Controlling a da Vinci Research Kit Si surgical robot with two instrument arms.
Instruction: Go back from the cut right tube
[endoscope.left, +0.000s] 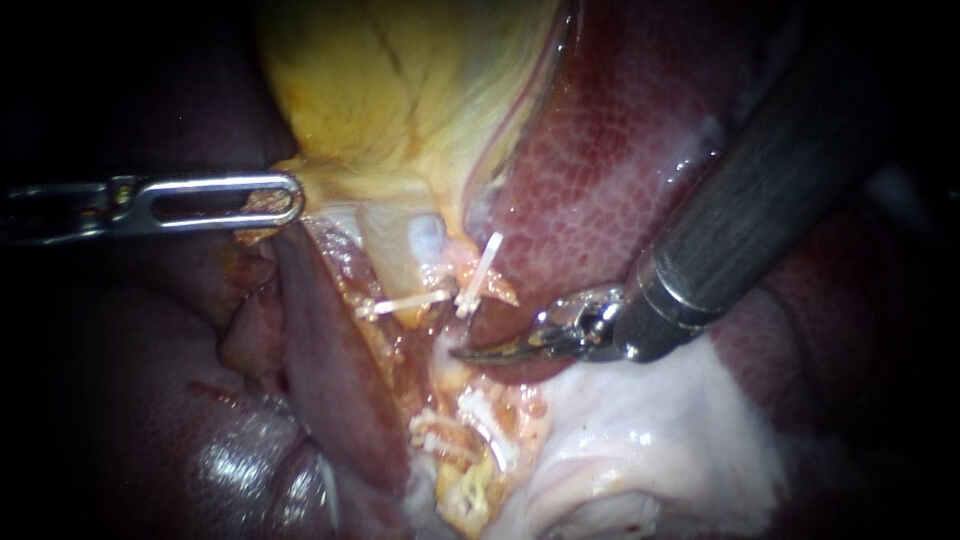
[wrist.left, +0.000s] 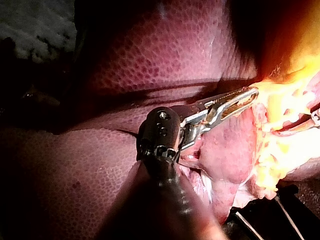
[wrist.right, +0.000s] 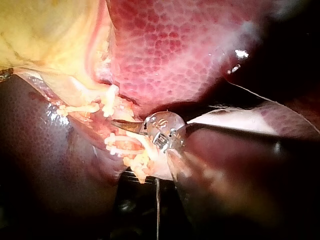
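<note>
In the endoscope view the yellow gallbladder (endoscope.left: 400, 90) hangs at the top, with the red liver (endoscope.left: 620, 150) to its right. My left instrument (endoscope.left: 285, 200) comes in level from the left, its windowed jaws shut on the gallbladder's lower edge; the left wrist view shows the same grip (wrist.left: 250, 95). White clips (endoscope.left: 478, 275) cross the tubes under the gallbladder, and more clips (endoscope.left: 440, 430) sit lower down. My right instrument (endoscope.left: 470, 352) ends in thin curved blades, shut, lying in the gap between the upper and lower clips of the right tube. The right wrist view shows the blades (wrist.right: 120, 124) beside the clips (wrist.right: 117, 146).
Pale white tissue (endoscope.left: 650, 440) spreads under the right instrument's thick shaft (endoscope.left: 760, 190). A dark liver lobe (endoscope.left: 150, 400) fills the lower left. A fold of reddish tissue (endoscope.left: 330, 360) runs down below the left instrument's jaws.
</note>
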